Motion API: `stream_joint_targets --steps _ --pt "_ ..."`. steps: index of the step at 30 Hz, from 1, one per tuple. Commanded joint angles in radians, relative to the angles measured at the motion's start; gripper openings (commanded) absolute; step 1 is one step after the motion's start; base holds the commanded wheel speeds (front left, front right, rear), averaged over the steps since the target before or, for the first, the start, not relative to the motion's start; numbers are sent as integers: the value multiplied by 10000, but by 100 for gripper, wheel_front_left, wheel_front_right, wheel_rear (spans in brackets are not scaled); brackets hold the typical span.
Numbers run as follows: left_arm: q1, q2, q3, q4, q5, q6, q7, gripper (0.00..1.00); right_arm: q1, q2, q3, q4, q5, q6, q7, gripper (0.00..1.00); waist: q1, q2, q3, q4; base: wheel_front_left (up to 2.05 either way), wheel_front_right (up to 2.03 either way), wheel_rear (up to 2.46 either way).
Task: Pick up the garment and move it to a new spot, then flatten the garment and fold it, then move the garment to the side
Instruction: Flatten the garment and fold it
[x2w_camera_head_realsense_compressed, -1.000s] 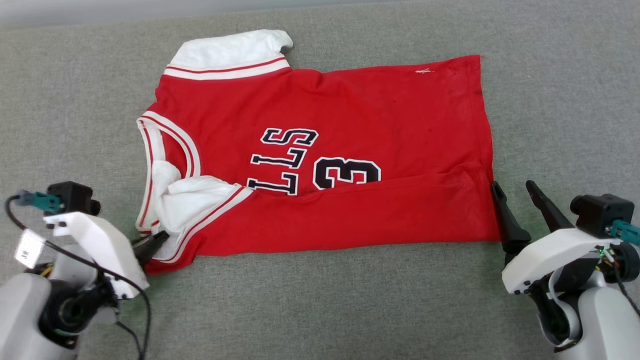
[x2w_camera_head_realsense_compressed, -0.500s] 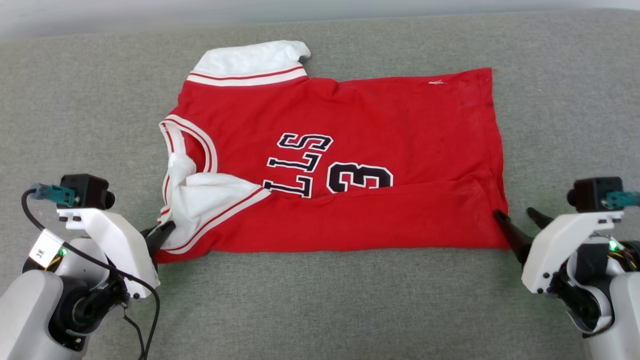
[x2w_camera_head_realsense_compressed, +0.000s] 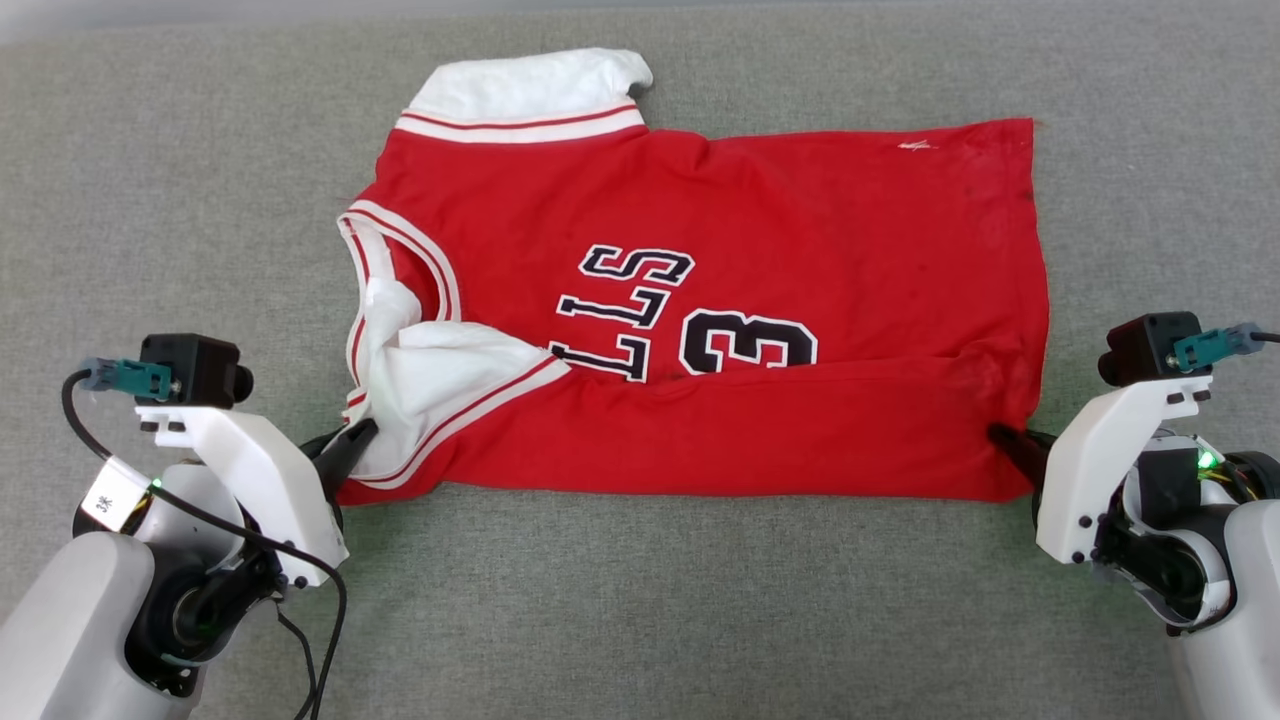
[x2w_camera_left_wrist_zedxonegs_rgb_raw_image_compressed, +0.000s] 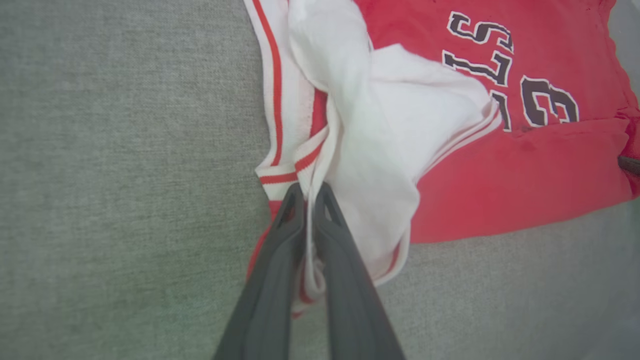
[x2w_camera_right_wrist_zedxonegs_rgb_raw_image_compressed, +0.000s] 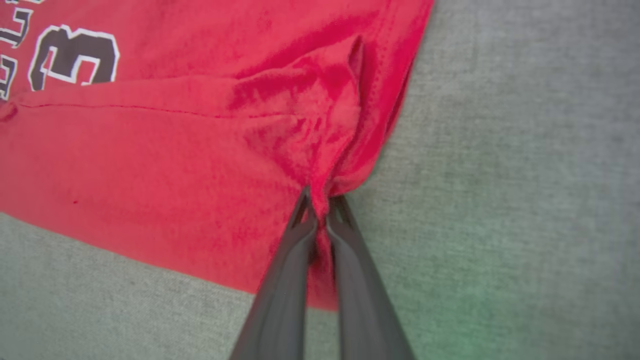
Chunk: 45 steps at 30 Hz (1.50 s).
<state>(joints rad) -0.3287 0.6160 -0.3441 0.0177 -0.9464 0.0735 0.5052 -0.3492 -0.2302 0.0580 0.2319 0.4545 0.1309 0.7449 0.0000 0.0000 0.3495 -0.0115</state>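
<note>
The grey woven surface (x2w_camera_head_realsense_compressed: 640, 600) took up most of what I could see, under and around both sets of fingers. On it lay the red jersey (x2w_camera_head_realsense_compressed: 820, 220), spread sideways between the two arms, with the neck end by my left fingers and the hem end by my right ones. Its near long edge lay folded up over the front. That folded flap (x2w_camera_head_realsense_compressed: 760, 430) ran from one gripper to the other, covering the near part of the black-and-white lettering (x2w_camera_head_realsense_compressed: 625, 305) and meeting the number 3 (x2w_camera_head_realsense_compressed: 748, 343).

The far white sleeve (x2w_camera_head_realsense_compressed: 520, 85) stuck out flat on the side away from both grippers. The near white sleeve (x2w_camera_head_realsense_compressed: 440, 375) was bunched over the neck opening, just beyond the left fingertips, lying partly across the striped collar (x2w_camera_head_realsense_compressed: 400, 245).

The left gripper (x2w_camera_left_wrist_zedxonegs_rgb_raw_image_compressed: 310, 190) was closed tight on the jersey's white, red-striped edge at that near corner, cloth pinched between the two fingers. The right gripper (x2w_camera_right_wrist_zedxonegs_rgb_raw_image_compressed: 322, 199) was likewise clamped on the red hem corner, the fabric puckering into a ridge just ahead of its tips.

In the head view the white wrist bracket (x2w_camera_head_realsense_compressed: 1100, 470) hid most of the right fingers. A black camera (x2w_camera_head_realsense_compressed: 190, 368) with a teal plug (x2w_camera_head_realsense_compressed: 130, 377) sat behind the left fingers, and a black cable (x2w_camera_head_realsense_compressed: 310, 620) looped below them.
</note>
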Motion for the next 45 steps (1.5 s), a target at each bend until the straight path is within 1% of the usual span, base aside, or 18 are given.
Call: stream_joint_targets --steps 1,8,12,17,18,21,25,31,36,38,39,40,41,42,43,45 --pt "-55 -77 48 32 0 -17 -113 0 100 74 123 169 37 -4 30 0 0 0 -4 12 0 0 0" --pt "250 -197 167 184 -97 -95 -541 0 26 -386 252 -412 -4 -5 -148 0 0 0 -422 -36 0 0 0" --pt "599 -162 176 188 -105 -8 -657 0 245 -562 345 -682 68 -4 -250 0 0 0 -900 -37 0 0 0" --pt "1053 -82 216 72 -131 176 -705 0 502 -738 381 -877 164 -5 -233 0 0 0 -1384 -30 0 0 0" --pt "1364 -50 201 -6 -158 264 -691 0 737 -801 387 -931 178 -5 -186 0 0 0 -1614 -17 0 0 0" --pt "1643 -27 213 -110 -205 368 -670 0 965 -834 368 -1036 232 -5 -136 0 0 0 -1811 10 0 0 0" --pt "2423 89 193 -308 -291 591 -615 0 1624 -867 317 -1404 256 -5 14 0 0 0 -2202 8 0 0 0" --pt "3456 25 121 -437 -526 806 -618 0 2968 -628 -101 -2053 208 -5 298 0 0 0 -2447 -41 0 0 0" --pt "3871 -243 117 -171 -709 837 -851 0 4153 -108 -585 -2350 22 -5 548 0 0 0 -2457 -103 0 0 0" --pt "3913 -297 62 -27 -684 788 -899 0 4452 120 -672 -2379 -44 -5 488 0 0 0 -2388 -135 0 0 0" --pt "3833 -379 117 27 -623 793 -1074 0 4562 254 -699 -2379 -69 -5 403 15 0 0 -2360 -146 0 0 0" --pt "3778 -449 99 102 -626 765 -1122 0 4659 346 -703 -2355 -84 -5 304 63 0 0 -2332 -153 0 0 0" --pt "3746 -484 61 172 -646 713 -1112 25 4703 425 -691 -2360 -86 -5 125 100 0 0 -2303 -165 0 0 0" --pt "3669 -519 69 190 -598 686 -1229 58 4704 494 -673 -2360 -91 -5 -102 100 0 0 -2289 -175 0 0 0" --pt "3589 -542 93 217 -545 683 -1336 100 4679 539 -645 -2357 -104 -4 -363 100 0 0 -2281 -181 0 0 0" --pt "3543 -534 63 254 -423 661 -1479 100 4541 537 -600 -2339 -166 -4 -1112 100 0 0 -2277 -191 0 0 0"
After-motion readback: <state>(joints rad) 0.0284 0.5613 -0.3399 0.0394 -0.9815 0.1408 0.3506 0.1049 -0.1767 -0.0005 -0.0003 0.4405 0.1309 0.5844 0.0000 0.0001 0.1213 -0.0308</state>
